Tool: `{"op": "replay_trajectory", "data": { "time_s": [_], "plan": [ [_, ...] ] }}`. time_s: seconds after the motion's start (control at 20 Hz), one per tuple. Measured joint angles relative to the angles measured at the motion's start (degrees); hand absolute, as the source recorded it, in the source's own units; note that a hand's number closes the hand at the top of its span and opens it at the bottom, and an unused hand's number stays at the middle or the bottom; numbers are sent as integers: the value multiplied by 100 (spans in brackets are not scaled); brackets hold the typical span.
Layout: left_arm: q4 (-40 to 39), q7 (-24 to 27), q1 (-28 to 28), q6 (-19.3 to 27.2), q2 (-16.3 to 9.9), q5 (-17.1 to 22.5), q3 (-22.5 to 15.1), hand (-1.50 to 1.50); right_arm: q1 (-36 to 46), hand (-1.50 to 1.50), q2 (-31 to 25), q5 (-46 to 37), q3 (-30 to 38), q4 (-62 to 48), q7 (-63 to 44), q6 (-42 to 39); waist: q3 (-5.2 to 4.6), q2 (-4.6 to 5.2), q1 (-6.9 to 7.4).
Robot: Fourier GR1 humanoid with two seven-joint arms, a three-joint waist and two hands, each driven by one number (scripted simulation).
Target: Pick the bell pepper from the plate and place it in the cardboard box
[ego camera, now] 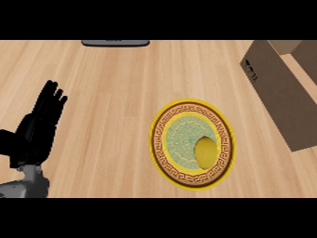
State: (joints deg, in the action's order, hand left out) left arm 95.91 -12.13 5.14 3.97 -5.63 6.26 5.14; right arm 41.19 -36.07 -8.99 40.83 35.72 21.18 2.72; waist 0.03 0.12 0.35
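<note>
A yellow bell pepper (206, 152) lies on the right side of a round plate (166, 139) with a gold patterned rim and a green centre. The cardboard box (284, 100) stands at the right, its open top reaching past the view's right edge. My left hand (38, 124) shows at the left, fingers straight and pointing up, well apart from the plate and holding nothing. My right hand does not show.
A dark grey flat object (115, 42) lies at the far edge of the wooden counter (113, 93). Bare wood stretches between my left hand and the plate.
</note>
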Motion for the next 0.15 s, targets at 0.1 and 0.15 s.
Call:
{"op": "replay_trajectory", "data": {
  "time_s": [0.1,0.15],
  "plan": [
    [69,-96,26,40,8,-29,-26,0,-58,-150,-154,145,59,-174,168,-107,1,3,10],
    [177,-112,-68,35,11,-40,-49,0,-142,-150,-196,209,75,-207,273,-167,1,2,12]
  ]
}}
